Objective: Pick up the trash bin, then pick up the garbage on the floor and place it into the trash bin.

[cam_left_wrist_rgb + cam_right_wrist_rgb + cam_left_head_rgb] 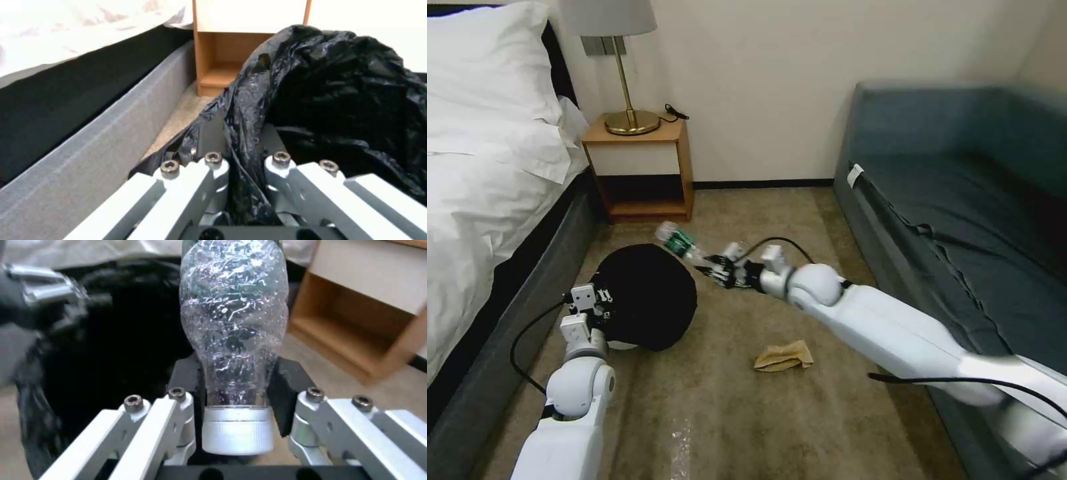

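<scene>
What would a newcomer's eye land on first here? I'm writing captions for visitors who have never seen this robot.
First, the crinkled clear plastic bottle with a green label, gripped near its white cap by the right gripper and held beside the bin's far side. Next, the small round bin lined with a black plastic bag, whose bagged rim the left gripper pinches, near the bed. A crumpled brown paper lies on the beige carpet.

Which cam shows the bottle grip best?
Right wrist view: the right gripper pinches the clear bottle at its neck, cap toward the camera. Head view shows the bottle small, beside the trash bin. Left wrist view shows the bin's bag.
</scene>
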